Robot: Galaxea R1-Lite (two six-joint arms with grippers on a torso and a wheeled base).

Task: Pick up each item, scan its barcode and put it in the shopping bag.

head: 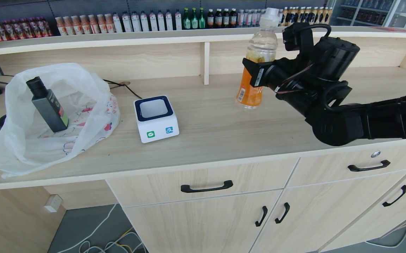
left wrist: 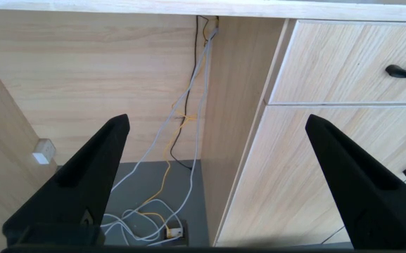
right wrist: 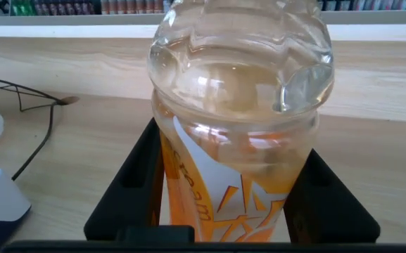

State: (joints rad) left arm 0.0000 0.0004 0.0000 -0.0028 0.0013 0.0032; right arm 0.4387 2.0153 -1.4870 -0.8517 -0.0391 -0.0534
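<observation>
My right gripper (head: 255, 72) is shut on an orange drink bottle (head: 249, 92) with a white cap, gripping its middle and holding it upright over the right part of the counter. Whether the bottle's base touches the wood I cannot tell. Close up, the bottle (right wrist: 238, 105) sits between the right gripper's (right wrist: 227, 204) black fingers (right wrist: 129, 190). The white scanner box (head: 155, 117) stands mid-counter, left of the bottle. A white shopping bag (head: 94, 102) lies open at the left with a dark bottle (head: 48, 105) leaning inside. My left gripper (left wrist: 217, 176) hangs open below the counter, holding nothing.
A raised shelf (head: 118, 38) with rows of drink bottles runs along the back. A black cable (head: 125, 88) trails behind the scanner. Drawers and cabinet doors (head: 206, 186) front the counter. Loose cables (left wrist: 181, 140) hang in the gap beside the cabinet.
</observation>
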